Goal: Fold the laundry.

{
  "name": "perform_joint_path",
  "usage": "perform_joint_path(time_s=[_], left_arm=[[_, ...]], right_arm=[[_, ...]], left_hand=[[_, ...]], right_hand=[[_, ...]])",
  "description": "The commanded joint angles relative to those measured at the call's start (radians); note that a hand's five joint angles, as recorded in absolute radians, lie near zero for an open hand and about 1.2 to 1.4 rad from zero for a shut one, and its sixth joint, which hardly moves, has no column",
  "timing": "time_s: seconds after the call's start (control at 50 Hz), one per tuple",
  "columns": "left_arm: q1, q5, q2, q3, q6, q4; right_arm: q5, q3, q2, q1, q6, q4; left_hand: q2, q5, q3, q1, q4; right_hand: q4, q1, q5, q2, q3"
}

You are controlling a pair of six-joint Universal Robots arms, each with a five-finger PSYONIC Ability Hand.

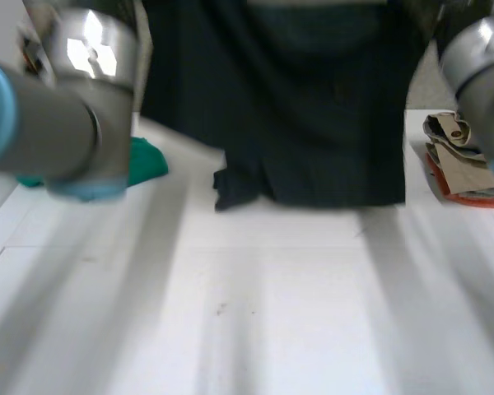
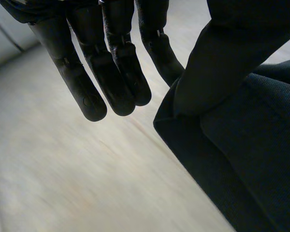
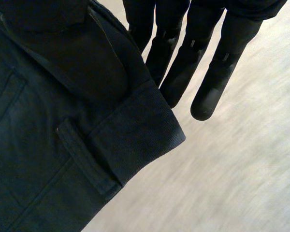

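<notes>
Table [image 1: 272, 329]: white, lower frame.
Dark garment [image 1: 313, 107]: hung at upper centre, lower edge at the table.
Left hand [image 2: 111, 72]: garment edge pinched against the thumb, other fingers straight.
Right hand [image 3: 176, 72]: waistband corner pinched likewise.
Green cloth [image 1: 148, 160]: at left.

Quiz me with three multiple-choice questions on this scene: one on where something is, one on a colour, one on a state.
1. The green cloth lies:
A) beside the left arm
B) beside the right arm
C) in a basket

2. The garment is:
A) white
B) red
C) dark

3. The fingers of the left robot hand are:
A) balled in a fist
B) straight
C) wrapped round a cup

Answers:
1 A: in the head view the green cloth peeks out next to the left arm.
2 C: the garment looks near black in every view.
3 B: the left wrist view shows the fingers reaching out straight beside the garment.
</notes>
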Motion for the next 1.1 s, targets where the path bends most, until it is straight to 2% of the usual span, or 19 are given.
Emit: perform_joint_path(time_s=[0.02,0.08,0.22,0.28,0.38,0.46,0.52,0.54,0.58,0.62,0.64,0.66,0.72,0.74,0.8,0.86,0.94,0.98,1.1], left_arm=[[0.073,-0.01,-0.01,0.165,-0.121,-0.009],[0.087,-0.01,-0.014,0.147,-0.143,-0.049],[0.107,0.001,-0.019,-0.066,-0.159,-0.093],[0.115,0.011,-0.027,-0.175,-0.16,-0.098],[0.119,0.065,-0.054,-0.353,-0.159,-0.099],[0.115,0.107,-0.06,-0.496,-0.159,-0.102],[0.112,0.111,-0.016,-0.596,-0.155,-0.113],[0.115,0.111,0.062,-0.64,-0.154,-0.139],[0.115,0.111,0.134,-0.674,-0.154,-0.179],[0.115,0.113,0.255,-0.724,-0.155,-0.297],[0.113,0.113,0.291,-0.737,-0.158,-0.341],[0.11,0.113,0.362,-0.758,-0.16,-0.427],[0.113,0.116,0.481,-0.789,-0.162,-0.573],[0.112,0.119,0.563,-0.815,-0.162,-0.667],[0.112,0.122,0.691,-0.859,-0.162,-0.788],[0.119,0.127,0.762,-0.883,-0.166,-0.805],[0.122,0.148,0.753,-0.898,-0.172,-0.788],[0.122,0.16,0.71,-0.896,-0.172,-0.768],[0.119,0.162,0.414,-0.835,-0.162,-0.626]], right_arm=[[0.047,-0.114,0.012,0.017,0.066,-0.116],[0.047,-0.137,0.05,0.032,0.055,-0.099],[0.015,-0.125,0.134,0.037,0.043,-0.024],[-0.011,-0.115,0.211,0.037,0.022,0.039],[-0.02,-0.079,0.334,0.044,-0.073,0.186],[-0.023,-0.042,0.357,0.084,-0.165,0.288],[-0.017,0.009,0.349,0.096,-0.233,0.382],[-0.016,0.024,0.343,0.098,-0.245,0.404],[-0.014,0.085,0.285,0.1,-0.276,0.488],[-0.009,0.127,0.215,0.098,-0.288,0.546],[-0.003,0.191,0.109,0.09,-0.307,0.622],[0.0,0.222,0.069,0.089,-0.313,0.657],[0.004,0.393,-0.107,0.084,-0.395,0.775],[0.004,0.432,-0.149,0.084,-0.429,0.79],[-0.003,0.581,-0.313,0.084,-0.587,0.795],[-0.003,0.653,-0.399,0.064,-0.65,0.755],[-0.012,0.672,-0.384,0.011,-0.632,0.718],[-0.016,0.656,-0.303,-0.002,-0.617,0.695],[-0.006,0.549,-0.075,0.003,-0.504,0.577]], left_hand=[[0.198,0.263,0.207,0.281,0.196],[0.198,0.263,0.207,0.281,0.196],[0.198,0.263,0.207,0.281,0.196],[0.198,0.263,0.207,0.281,0.196],[0.198,0.263,0.207,0.281,0.196],[0.198,0.263,0.207,0.281,0.196],[0.198,0.263,0.207,0.281,0.196],[0.198,0.263,0.207,0.281,0.196],[0.198,0.263,0.207,0.281,0.196],[0.198,0.263,0.207,0.281,0.196],[0.198,0.263,0.207,0.281,0.196],[0.198,0.263,0.207,0.281,0.196],[0.198,0.263,0.207,0.281,0.196],[0.198,0.263,0.207,0.281,0.196],[0.198,0.263,0.207,0.281,0.196],[0.198,0.263,0.207,0.281,0.196],[0.198,0.263,0.207,0.281,0.196],[0.198,0.263,0.207,0.281,0.196],[0.198,0.263,0.207,0.281,0.196]], right_hand=[[0.199,0.297,0.2,0.229,0.207],[0.199,0.297,0.2,0.229,0.207],[0.199,0.297,0.2,0.229,0.207],[0.199,0.297,0.2,0.229,0.207],[0.199,0.297,0.2,0.229,0.207],[0.199,0.297,0.2,0.229,0.207],[0.199,0.297,0.2,0.229,0.207],[0.199,0.297,0.2,0.229,0.207],[0.199,0.297,0.2,0.229,0.207],[0.199,0.297,0.2,0.229,0.207],[0.199,0.297,0.2,0.229,0.207],[0.199,0.297,0.2,0.229,0.207],[0.199,0.297,0.2,0.229,0.207],[0.199,0.297,0.2,0.229,0.207],[0.199,0.297,0.2,0.229,0.207],[0.199,0.297,0.2,0.229,0.207],[0.199,0.297,0.2,0.229,0.207],[0.199,0.297,0.2,0.229,0.207],[0.199,0.297,0.2,0.229,0.207]])
